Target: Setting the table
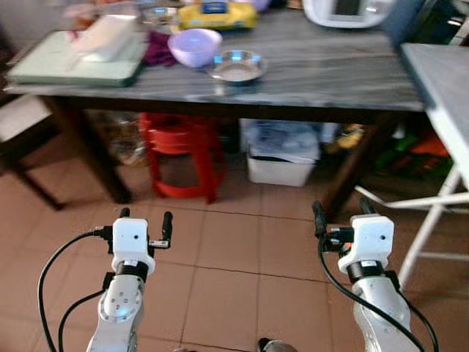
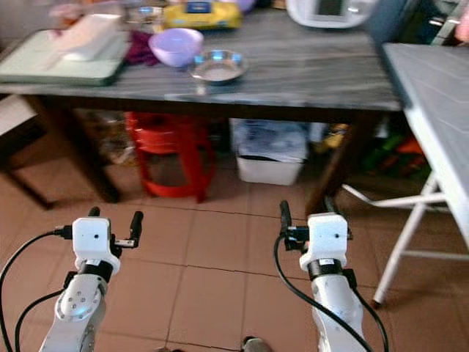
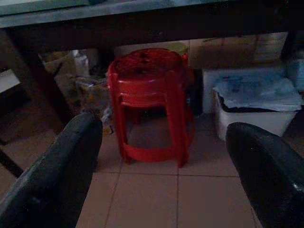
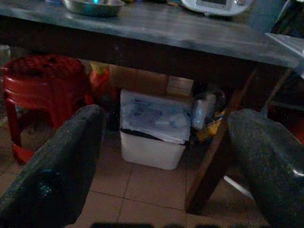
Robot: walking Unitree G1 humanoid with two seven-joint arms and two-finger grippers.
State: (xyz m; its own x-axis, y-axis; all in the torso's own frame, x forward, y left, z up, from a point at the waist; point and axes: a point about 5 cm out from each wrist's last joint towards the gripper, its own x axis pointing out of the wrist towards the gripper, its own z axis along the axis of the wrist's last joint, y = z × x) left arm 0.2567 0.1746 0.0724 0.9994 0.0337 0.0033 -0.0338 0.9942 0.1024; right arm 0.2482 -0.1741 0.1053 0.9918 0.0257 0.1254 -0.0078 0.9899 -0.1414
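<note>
A grey wooden table (image 1: 315, 70) stands ahead of me. On it sit a lilac plastic bowl (image 1: 194, 46) and, just to its right, a shallow steel bowl (image 1: 237, 66). A green tray (image 1: 66, 62) with a white plastic container lies at the table's left end. My left gripper (image 1: 146, 220) is held at about table-top height over the tiled floor, open and empty, short of the table. My right gripper (image 1: 343, 213) is at the same height on the right, also open with nothing between its fingers (image 4: 57, 166).
Stacked red stools (image 1: 183, 154) and a white bin (image 1: 282, 158) sit under the table. A dark chair (image 1: 22, 139) is at the left. A second grey table on white folding legs (image 1: 440, 198) stands at the right. A yellow pack (image 1: 218, 15) and a white appliance (image 1: 344, 9) lie at the table's back.
</note>
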